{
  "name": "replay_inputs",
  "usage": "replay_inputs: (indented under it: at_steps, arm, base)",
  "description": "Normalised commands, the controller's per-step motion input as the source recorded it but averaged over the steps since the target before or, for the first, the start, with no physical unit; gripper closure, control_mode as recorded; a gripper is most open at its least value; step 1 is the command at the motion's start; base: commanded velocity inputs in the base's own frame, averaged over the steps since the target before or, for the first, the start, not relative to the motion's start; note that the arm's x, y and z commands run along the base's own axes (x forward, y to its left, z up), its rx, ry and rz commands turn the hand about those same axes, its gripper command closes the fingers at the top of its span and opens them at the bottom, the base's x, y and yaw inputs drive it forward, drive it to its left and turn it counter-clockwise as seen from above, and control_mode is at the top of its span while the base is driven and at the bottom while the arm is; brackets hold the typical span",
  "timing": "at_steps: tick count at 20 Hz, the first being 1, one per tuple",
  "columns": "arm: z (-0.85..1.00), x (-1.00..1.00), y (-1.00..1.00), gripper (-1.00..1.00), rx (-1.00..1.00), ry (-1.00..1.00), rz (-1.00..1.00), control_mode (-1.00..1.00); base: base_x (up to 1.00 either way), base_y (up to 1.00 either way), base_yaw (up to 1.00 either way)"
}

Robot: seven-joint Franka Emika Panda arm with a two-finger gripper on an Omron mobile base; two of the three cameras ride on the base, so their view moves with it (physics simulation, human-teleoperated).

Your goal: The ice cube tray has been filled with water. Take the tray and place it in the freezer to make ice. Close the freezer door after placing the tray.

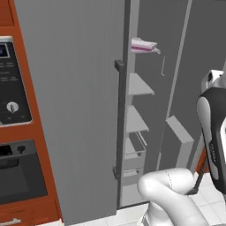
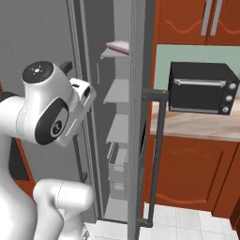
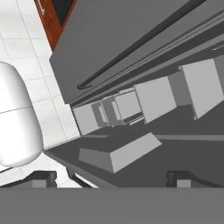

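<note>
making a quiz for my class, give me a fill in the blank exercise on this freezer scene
1. The ice cube tray lies on the ____ shelf of the freezer.
2. The freezer door stands ____.
3. The gripper holds ____, its jaws spread wide.
4. On the counter to the right of the freezer stands a black ____.

Missing words: top; open; nothing; oven

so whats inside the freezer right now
The ice cube tray lies on the top shelf of the freezer; lower shelves look bare. Drawer contents below are hidden.
</note>
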Motion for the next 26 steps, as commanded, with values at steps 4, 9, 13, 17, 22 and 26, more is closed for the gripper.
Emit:
replay_inputs:
  at_steps: [4, 9, 13, 17, 22, 26]
  arm:
    - [0.0, 0.0, 0.0, -1.0, 0.0, 0.0, 0.0, 1.0]
    - [0.0, 0.0, 0.0, -1.0, 0.0, 0.0, 0.0, 1.0]
    - [0.0, 0.0, 0.0, -1.0, 0.0, 0.0, 0.0, 1.0]
    - [0.0, 0.0, 0.0, -1.0, 0.0, 0.0, 0.0, 1.0]
    - [0.0, 0.0, 0.05, -1.0, 0.0, 0.0, 0.0, -1.0]
    - [0.0, 0.0, 0.0, -1.0, 0.0, 0.0, 0.0, -1.0]
  base:
    - [-0.53, 0.0, 0.01]
    - [-0.42, 0.02, 0.0]
    - [-0.24, 0.09, 0.0]
    - [-0.09, 0.09, 0.0]
    - [0.0, 0.01, 0.0]
    - [0.0, 0.0, 0.0]
